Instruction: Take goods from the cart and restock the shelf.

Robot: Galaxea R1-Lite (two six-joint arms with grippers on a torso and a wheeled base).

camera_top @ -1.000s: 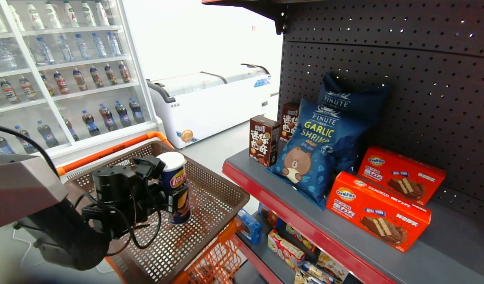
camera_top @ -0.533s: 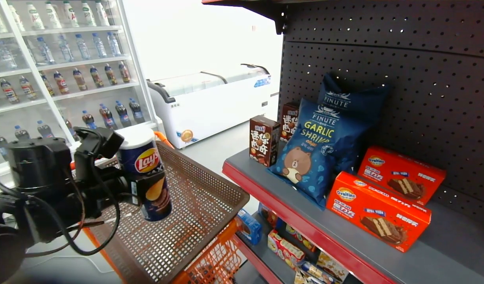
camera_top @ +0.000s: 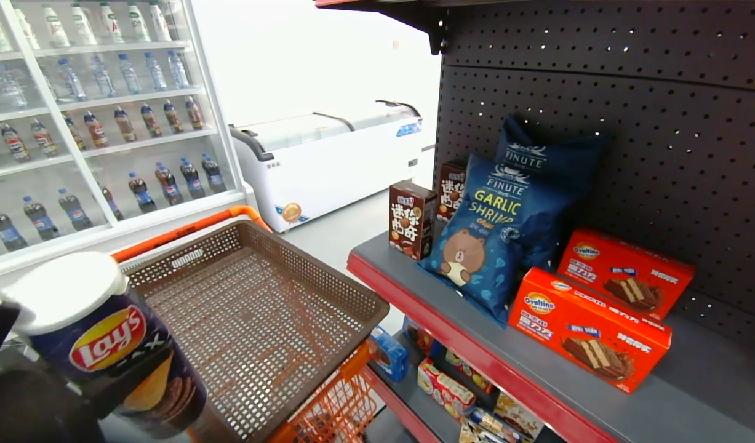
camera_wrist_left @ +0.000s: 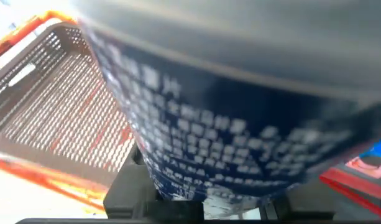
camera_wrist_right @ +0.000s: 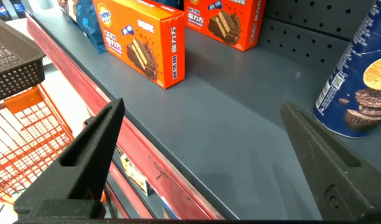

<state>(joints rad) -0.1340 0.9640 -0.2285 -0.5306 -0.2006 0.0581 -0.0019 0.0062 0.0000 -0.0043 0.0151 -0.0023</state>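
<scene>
A dark blue chips can (camera_top: pixel 115 360) with a white lid hangs close to the head camera at the lower left, outside the brown cart basket (camera_top: pixel 263 307). My left gripper (camera_wrist_left: pixel 196 200) is shut on it, and the can's printed side (camera_wrist_left: pixel 234 137) hides the fingers. The basket has nothing in it. My right gripper (camera_wrist_right: pixel 206 168) stands open over the grey shelf board (camera_wrist_right: pixel 227 124), nothing between its fingers. A second chips can (camera_wrist_right: pixel 358 87) stands on that board beyond it, beside two orange boxes (camera_wrist_right: pixel 143 43).
The shelf (camera_top: pixel 691 400) has a red front edge and a black pegboard back. On it are brown boxes (camera_top: pixel 411 218), blue snack bags (camera_top: pixel 494 237) and orange boxes (camera_top: pixel 589 329). More goods (camera_top: pixel 445 387) lie below. A drinks fridge (camera_top: pixel 94 123) and a chest freezer (camera_top: pixel 328 157) stand behind.
The left arm has lifted the chips can up out of the basket and carried it left, towards the camera. The goods on the shelf have not moved.
</scene>
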